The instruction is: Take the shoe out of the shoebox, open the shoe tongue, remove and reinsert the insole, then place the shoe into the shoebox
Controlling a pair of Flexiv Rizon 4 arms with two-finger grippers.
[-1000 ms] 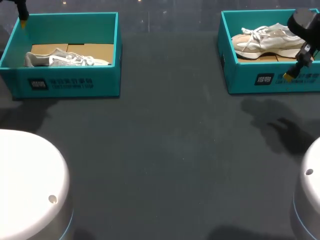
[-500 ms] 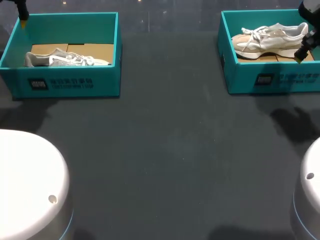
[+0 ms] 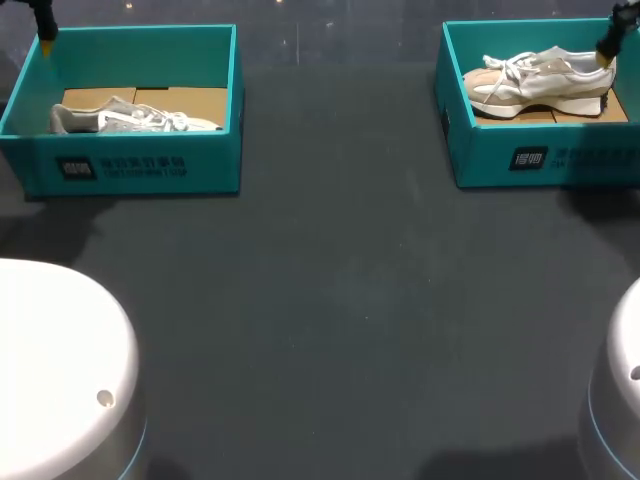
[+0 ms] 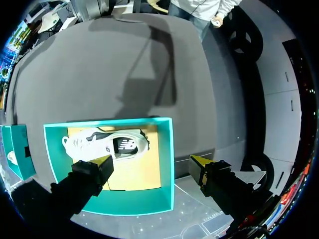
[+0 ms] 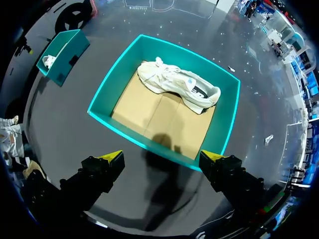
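- The table [image 3: 330,300] carries two teal boxes. I state every position from the right shoebox [image 3: 560,155].
- The right shoebox stands open-topped, so a shoe can be lifted straight out.
- The left shoebox [image 3: 140,165] stands well apart from the right shoebox, at the opposite side of the table, within reach of my other arm.
- The cream shoe [image 3: 540,82] lies inside the right shoebox on its cardboard floor, near the far wall. Removal is not yet done.
- The grey shoe [image 3: 130,118] lies inside the left shoebox, also untouched.
- The right gripper [image 5: 162,157] hangs above the right shoebox's outer end, near the shoe's heel. Its fingers are spread wide and grasp nothing. I judge this a pre-grasp stance.
- The left gripper [image 4: 150,160] hangs far from the right shoebox, over the left shoebox's outer wall. Its fingers are likewise apart and empty.
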